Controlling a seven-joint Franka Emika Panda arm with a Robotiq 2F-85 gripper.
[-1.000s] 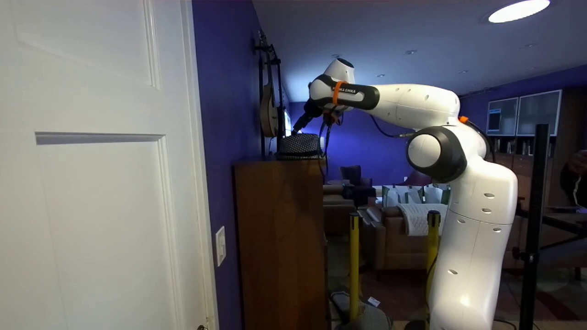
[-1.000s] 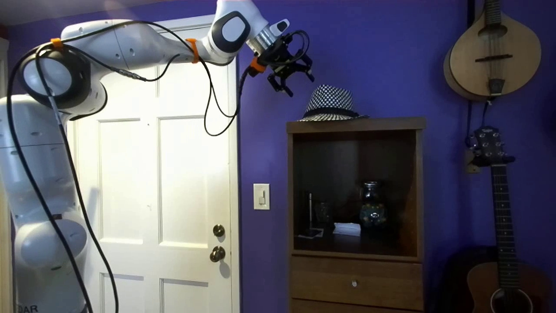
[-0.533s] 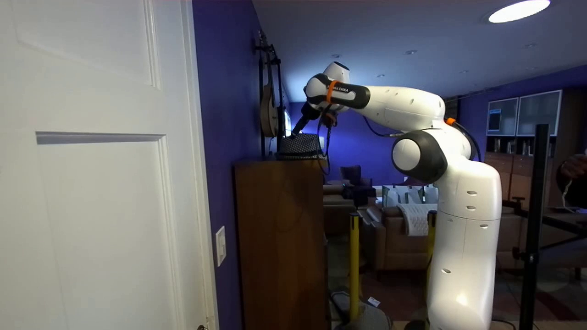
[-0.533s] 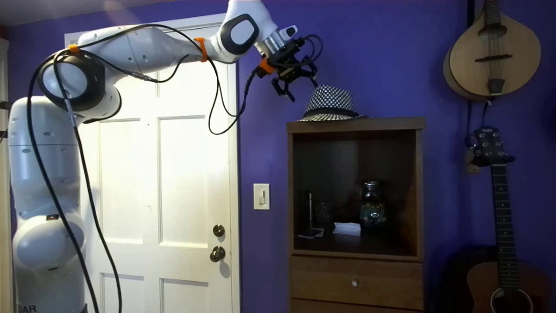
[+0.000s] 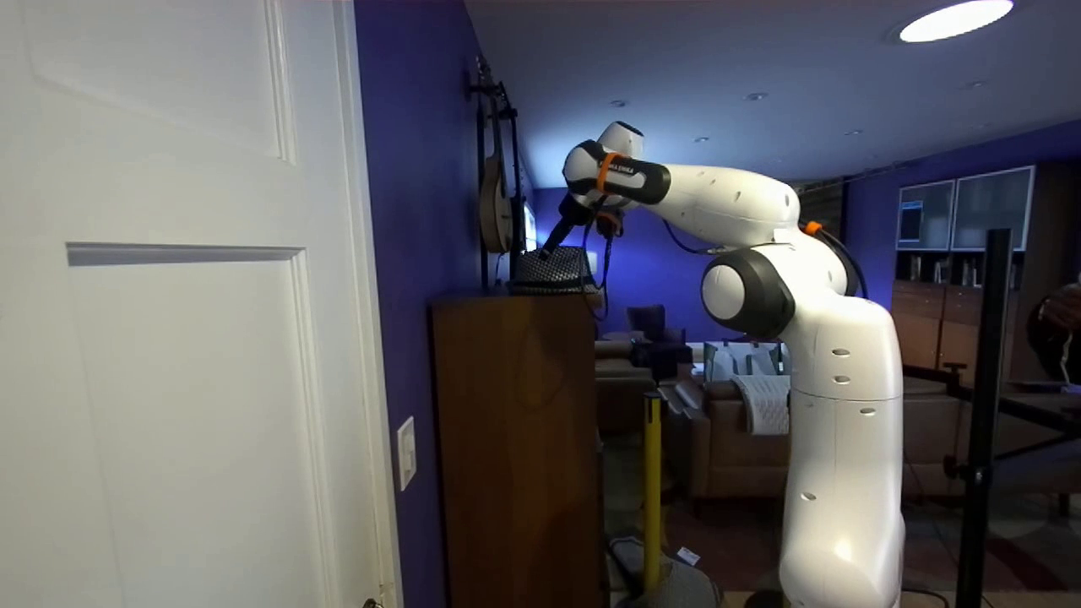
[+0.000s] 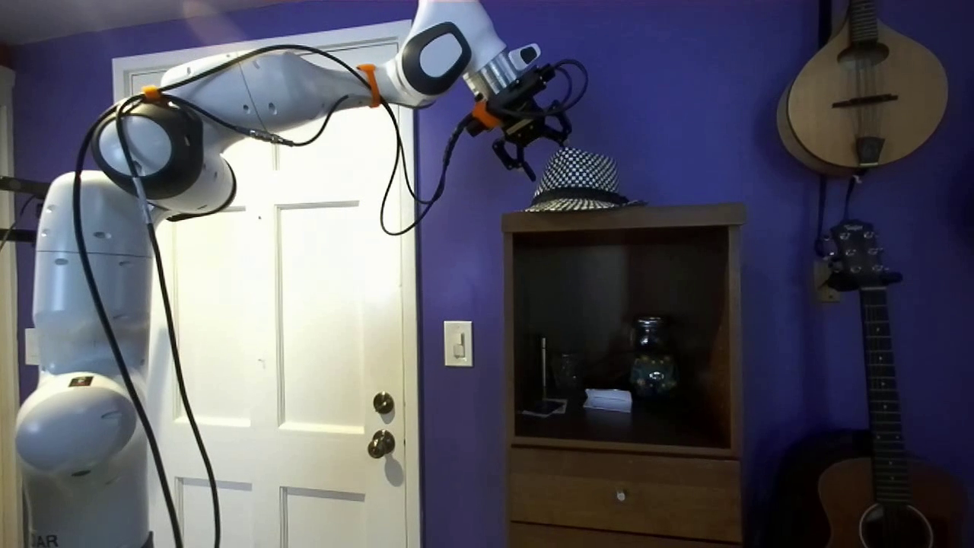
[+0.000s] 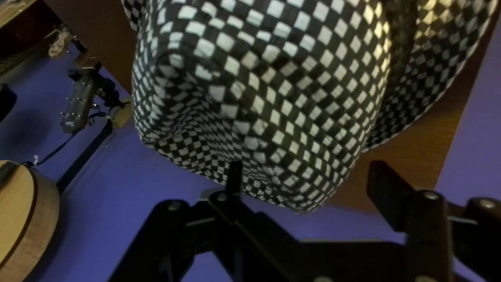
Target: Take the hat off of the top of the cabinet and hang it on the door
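The black-and-white checkered hat (image 6: 582, 171) with a dark band sits brim down on top of the brown wooden cabinet (image 6: 624, 221). The hat (image 5: 564, 268) also shows in an exterior view and fills much of the wrist view (image 7: 297, 70). My gripper (image 6: 549, 160) is open and empty, tilted down at the left upper side of the hat's crown. In the wrist view its fingers (image 7: 305, 168) stand apart on either side of the crown's edge; I cannot tell whether either touches it. The white panelled door (image 6: 319, 320) is left of the cabinet, partly behind my arm.
A light switch (image 6: 458, 344) is on the purple wall between door and cabinet. A mandolin-like instrument (image 6: 860, 99) and a guitar (image 6: 883, 396) are right of the cabinet. A jar (image 6: 652, 361) stands on the cabinet shelf. A loose black cable (image 6: 396, 205) hangs from the arm.
My arm has swung toward the cabinet and slightly down, bringing the open gripper from the hat's upper left right up to its crown. The hat has not moved.
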